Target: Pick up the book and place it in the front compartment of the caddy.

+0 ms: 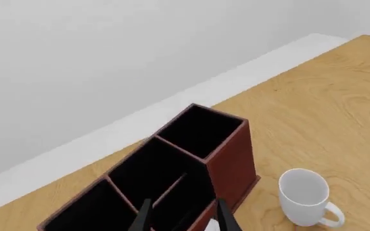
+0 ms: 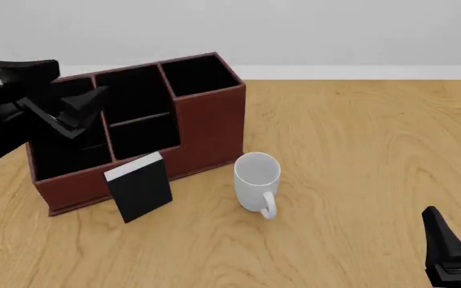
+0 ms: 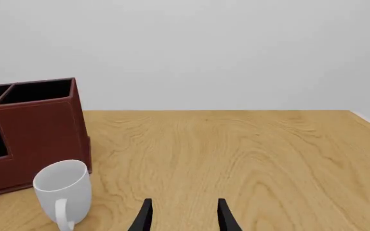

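We count one book (image 2: 139, 186), one caddy (image 2: 206, 129) and one white mug (image 2: 257, 177) on the table (image 2: 359, 156). The caddy has four compartments — one wide, two narrow, one square. Two grippers — left gripper (image 2: 84, 108), right gripper (image 2: 457, 240).

White mug (image 2: 256, 180) upright on wood-grain table (image 2: 359, 156), opening up, handle toward camera side in front view. Empty inside as far as visible. Pale wall (image 2: 295, 30) w/ white baseboard (image 2: 359, 72) along table's far edge.
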`<action>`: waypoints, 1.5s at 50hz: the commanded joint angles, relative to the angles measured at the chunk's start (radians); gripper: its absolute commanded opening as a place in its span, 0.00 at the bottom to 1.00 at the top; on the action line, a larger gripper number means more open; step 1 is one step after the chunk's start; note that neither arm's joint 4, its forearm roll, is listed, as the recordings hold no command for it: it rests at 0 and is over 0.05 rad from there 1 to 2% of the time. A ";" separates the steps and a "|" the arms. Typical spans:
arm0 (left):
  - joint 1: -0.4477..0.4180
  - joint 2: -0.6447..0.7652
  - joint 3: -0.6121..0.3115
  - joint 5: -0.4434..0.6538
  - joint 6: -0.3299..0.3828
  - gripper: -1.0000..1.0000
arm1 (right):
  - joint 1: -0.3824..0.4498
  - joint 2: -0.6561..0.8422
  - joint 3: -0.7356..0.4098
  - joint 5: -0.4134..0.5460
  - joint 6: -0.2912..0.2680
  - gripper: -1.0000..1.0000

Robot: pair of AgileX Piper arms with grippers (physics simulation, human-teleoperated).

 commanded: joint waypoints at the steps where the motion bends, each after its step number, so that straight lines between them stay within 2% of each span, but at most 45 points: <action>1: -0.101 0.191 -0.256 0.232 0.110 1.00 | 0.000 0.000 0.000 -0.001 0.000 1.00; 2: -0.104 0.195 -0.254 0.234 0.141 1.00 | 0.000 0.000 0.001 -0.001 0.000 1.00; 8: -0.095 0.272 -0.325 0.303 0.175 1.00 | 0.000 -0.003 -0.003 0.005 0.000 1.00; 9: -0.109 0.266 -0.326 0.313 0.201 1.00 | 0.000 0.000 0.001 -0.002 0.000 1.00; 10: -0.111 0.269 -0.347 0.332 0.192 1.00 | 0.000 0.001 0.002 -0.003 0.000 1.00; 12: -0.110 0.259 -0.301 0.304 0.203 1.00 | 0.000 0.001 0.002 -0.004 0.000 1.00; 20: -0.088 0.304 -0.301 0.386 0.315 1.00 | 0.000 -0.003 -0.002 0.004 0.000 1.00; 25: -0.074 0.327 -0.325 0.420 0.317 1.00 | 0.000 0.000 -0.001 0.000 0.000 1.00; 29: -0.044 0.353 -0.285 0.411 0.371 1.00 | 0.000 0.001 -0.001 0.000 0.000 1.00; 35: -0.029 0.377 -0.283 0.422 0.392 1.00 | 0.000 0.000 -0.001 0.000 0.000 1.00; 38: -0.063 0.368 -0.257 0.440 0.389 1.00 | 0.000 0.000 -0.001 0.000 0.000 1.00; 48: -0.066 0.383 -0.227 0.435 0.417 1.00 | 0.000 0.000 -0.001 0.000 0.000 1.00; 53: -0.059 0.398 -0.246 0.436 0.407 1.00 | 0.000 0.001 -0.001 0.000 0.000 1.00; 55: -0.052 0.402 -0.226 0.419 0.430 1.00 | 0.000 0.000 -0.001 0.000 0.000 1.00; 64: -0.064 0.431 -0.183 0.400 0.442 1.00 | 0.000 0.000 -0.001 0.001 0.000 1.00; 67: -0.021 0.457 -0.179 0.370 0.475 1.00 | 0.000 0.000 -0.001 0.000 0.000 1.00; 75: -0.019 0.463 -0.142 0.347 0.457 1.00 | 0.000 0.001 -0.001 0.000 0.000 1.00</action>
